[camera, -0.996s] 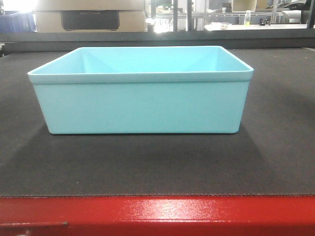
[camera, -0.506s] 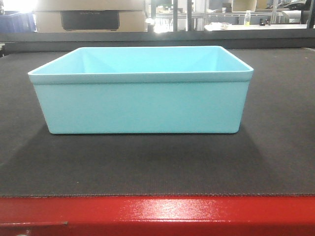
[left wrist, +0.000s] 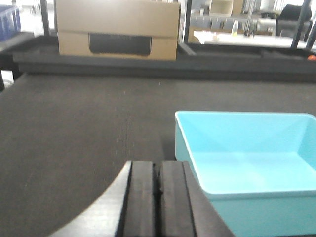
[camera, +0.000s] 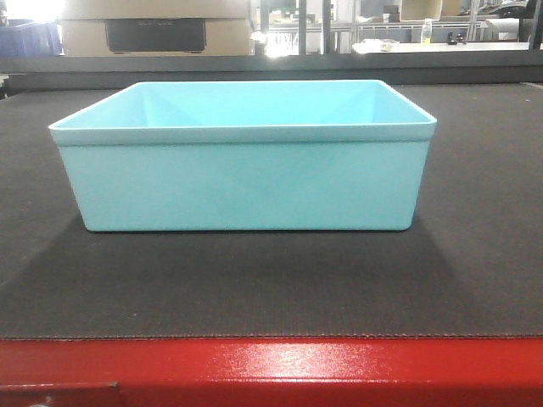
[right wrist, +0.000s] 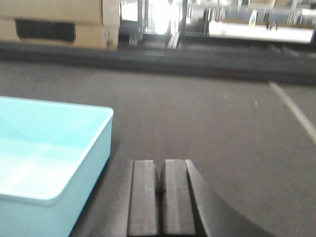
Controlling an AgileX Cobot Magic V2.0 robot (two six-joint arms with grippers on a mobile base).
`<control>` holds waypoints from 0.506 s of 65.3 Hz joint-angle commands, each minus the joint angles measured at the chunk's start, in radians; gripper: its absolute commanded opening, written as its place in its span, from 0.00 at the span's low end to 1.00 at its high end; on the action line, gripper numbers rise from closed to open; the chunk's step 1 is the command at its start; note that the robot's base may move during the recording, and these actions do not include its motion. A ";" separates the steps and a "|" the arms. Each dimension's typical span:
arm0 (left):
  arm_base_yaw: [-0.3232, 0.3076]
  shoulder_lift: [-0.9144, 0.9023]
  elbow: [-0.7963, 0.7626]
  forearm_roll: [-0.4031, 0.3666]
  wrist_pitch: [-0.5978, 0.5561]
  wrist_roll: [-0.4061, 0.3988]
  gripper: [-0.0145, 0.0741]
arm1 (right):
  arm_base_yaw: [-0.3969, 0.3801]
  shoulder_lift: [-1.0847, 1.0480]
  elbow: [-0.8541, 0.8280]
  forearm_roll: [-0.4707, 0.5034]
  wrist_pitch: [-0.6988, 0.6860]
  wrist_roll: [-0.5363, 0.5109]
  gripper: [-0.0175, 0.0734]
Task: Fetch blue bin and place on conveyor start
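The pale turquoise blue bin (camera: 246, 178) stands upright and empty on the dark grey woven conveyor belt (camera: 254, 288), behind its glossy red front edge (camera: 271, 369). In the left wrist view the bin (left wrist: 247, 158) lies to the right of my left gripper (left wrist: 157, 165), which is shut on nothing and apart from the bin's left wall. In the right wrist view the bin (right wrist: 44, 148) lies to the left of my right gripper (right wrist: 160, 163), which is shut and empty over the belt. Neither gripper shows in the front view.
A cardboard box (left wrist: 117, 28) with a dark handle slot stands beyond the belt's far edge (left wrist: 158, 66); it also shows in the front view (camera: 154, 27). Tables and shelving (camera: 407, 30) fill the background. A pale line (right wrist: 294, 111) crosses the belt at right.
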 commanded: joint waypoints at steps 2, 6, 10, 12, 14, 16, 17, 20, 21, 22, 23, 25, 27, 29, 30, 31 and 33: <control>0.004 -0.034 0.004 -0.004 -0.023 0.004 0.04 | -0.006 -0.031 0.003 -0.005 -0.038 -0.006 0.01; 0.004 -0.038 0.004 -0.004 -0.023 0.004 0.04 | -0.006 -0.032 0.003 -0.005 -0.040 -0.006 0.01; 0.004 -0.038 0.004 -0.004 -0.023 0.004 0.04 | -0.006 -0.032 0.003 -0.005 -0.040 -0.006 0.01; 0.004 -0.038 0.004 -0.004 -0.023 0.004 0.04 | -0.006 -0.032 0.003 -0.005 -0.040 -0.006 0.01; 0.004 -0.038 0.004 -0.004 -0.023 0.004 0.04 | -0.006 -0.032 0.003 -0.005 -0.040 -0.006 0.01; 0.004 -0.038 0.004 -0.004 -0.023 0.004 0.04 | -0.006 -0.032 0.003 -0.005 -0.040 -0.006 0.01; 0.004 -0.038 0.004 -0.004 -0.023 0.004 0.04 | -0.006 -0.032 0.003 -0.005 -0.040 -0.006 0.01; 0.004 -0.038 0.004 -0.004 -0.023 0.004 0.04 | -0.006 -0.032 0.003 -0.005 -0.040 -0.006 0.01; 0.004 -0.038 0.004 -0.004 -0.023 0.004 0.04 | -0.006 -0.032 0.003 -0.005 -0.040 -0.006 0.01; 0.004 -0.038 0.004 -0.004 -0.023 0.004 0.04 | -0.006 -0.032 0.003 -0.005 -0.040 -0.006 0.01; 0.004 -0.038 0.004 -0.004 -0.023 0.004 0.04 | -0.006 -0.032 0.003 -0.005 -0.040 -0.006 0.01; 0.004 -0.038 0.004 -0.004 -0.023 0.004 0.04 | -0.006 -0.032 0.003 -0.005 -0.040 -0.006 0.01; 0.004 -0.038 0.004 -0.004 -0.023 0.004 0.04 | -0.006 -0.032 0.003 -0.005 -0.040 -0.006 0.01; 0.004 -0.038 0.004 -0.004 -0.023 0.004 0.04 | -0.006 -0.032 0.003 -0.005 -0.041 -0.006 0.01; 0.004 -0.038 0.004 -0.004 -0.023 0.004 0.04 | -0.006 -0.032 0.003 -0.005 -0.041 -0.006 0.01; 0.004 -0.038 0.004 -0.004 -0.023 0.004 0.04 | -0.006 -0.032 0.003 -0.005 -0.041 -0.006 0.01; 0.004 -0.038 0.004 -0.004 -0.023 0.004 0.04 | -0.006 -0.032 0.003 -0.005 -0.041 -0.006 0.01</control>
